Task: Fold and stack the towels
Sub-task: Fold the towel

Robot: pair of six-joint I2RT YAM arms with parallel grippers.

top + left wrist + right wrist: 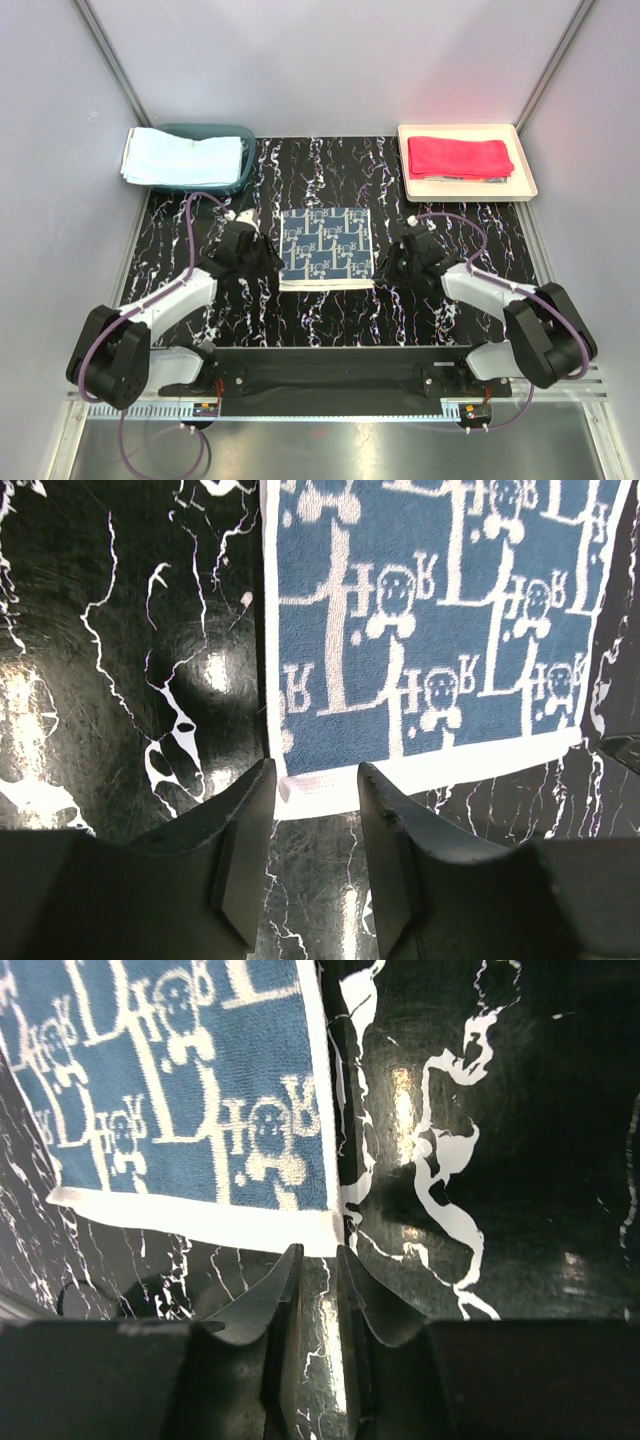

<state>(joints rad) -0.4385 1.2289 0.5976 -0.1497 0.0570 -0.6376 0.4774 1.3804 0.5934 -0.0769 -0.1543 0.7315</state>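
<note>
— Where do your towels lie?
— You see the patterned blue towel [325, 247] folded flat on the table [330, 310]. The light blue towel [183, 158] drapes over the basket [246, 162], and the red towel [460, 157] lies folded in the tray [525, 168].

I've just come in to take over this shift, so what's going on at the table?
Two robot arms are folding towels. A blue patterned towel lies folded flat mid-table. The left hand and right hand sit at its two near corners, jaws apart, gripping nothing. A light blue towel is draped over the teal basket at far left. A folded red towel lies in the cream tray at far right, another cloth showing beneath.
</note>
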